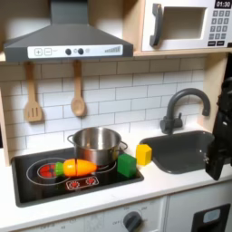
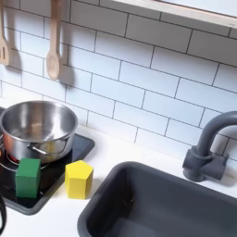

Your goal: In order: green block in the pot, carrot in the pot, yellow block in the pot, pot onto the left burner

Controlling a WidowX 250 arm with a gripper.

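The silver pot (image 1: pixel 97 145) (image 2: pixel 37 130) stands empty on the right-hand burner of the black cooktop (image 1: pixel 36 186) in the first exterior view. In front of it the orange carrot (image 1: pixel 74 168) lies on its side, beside the left burner (image 1: pixel 43 170) with its red rings. The green block (image 1: pixel 127 165) (image 2: pixel 28 178) sits on the cooktop's right front corner. The yellow block (image 1: pixel 143 154) (image 2: pixel 79 180) rests just past the cooktop's edge, toward the sink. My black arm hangs at the first exterior view's right edge, its gripper (image 1: pixel 217 170) low over the sink, far from all of these; its jaws are unclear.
A dark sink (image 1: pixel 181 149) (image 2: pixel 157 204) with a curved grey faucet (image 1: pixel 181 104) (image 2: pixel 208 148) lies right of the cooktop. Wooden utensils (image 1: pixel 54 95) hang on the tiled wall under the range hood (image 1: pixel 63 41). White counter runs along the front.
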